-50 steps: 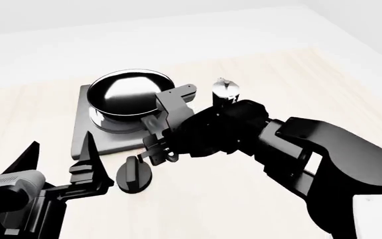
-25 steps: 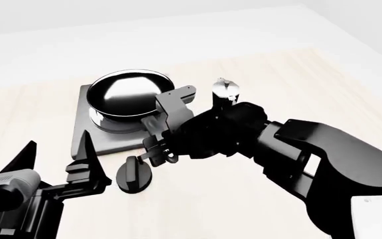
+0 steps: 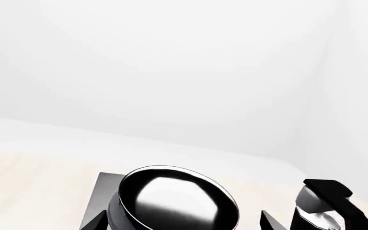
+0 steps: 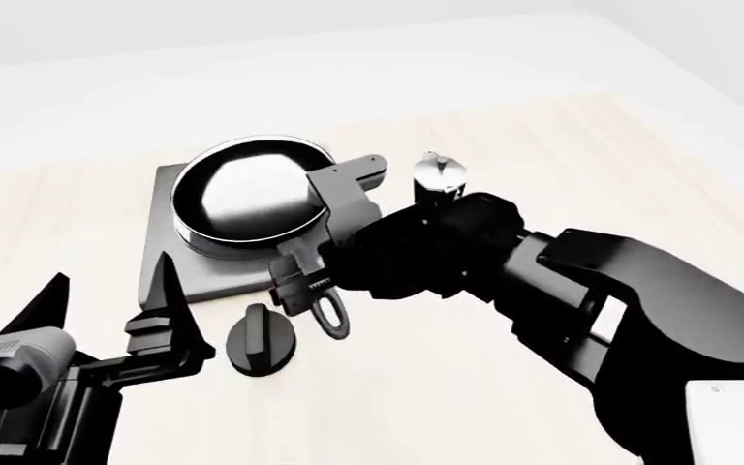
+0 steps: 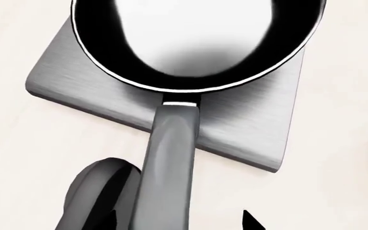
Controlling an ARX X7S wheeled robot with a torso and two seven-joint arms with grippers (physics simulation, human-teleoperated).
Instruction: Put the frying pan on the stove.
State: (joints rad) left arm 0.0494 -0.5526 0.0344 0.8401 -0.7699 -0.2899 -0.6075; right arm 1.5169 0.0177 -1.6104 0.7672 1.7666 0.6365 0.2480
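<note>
Round shallow glossy black frying pan, thin silver rim, sits on flat square brushed dark grey metal stove. Long black handle runs out over pale wood-grain table; loop end visible. Your right gripper at handle: open, not clamped. Your left gripper spread, empty, near table edge. Small black round knob beside stove. Black and silver moka pot nearby. White walls.

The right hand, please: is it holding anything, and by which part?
No, it is open around the frying pan's long handle. The pan sits on the stove.
</note>
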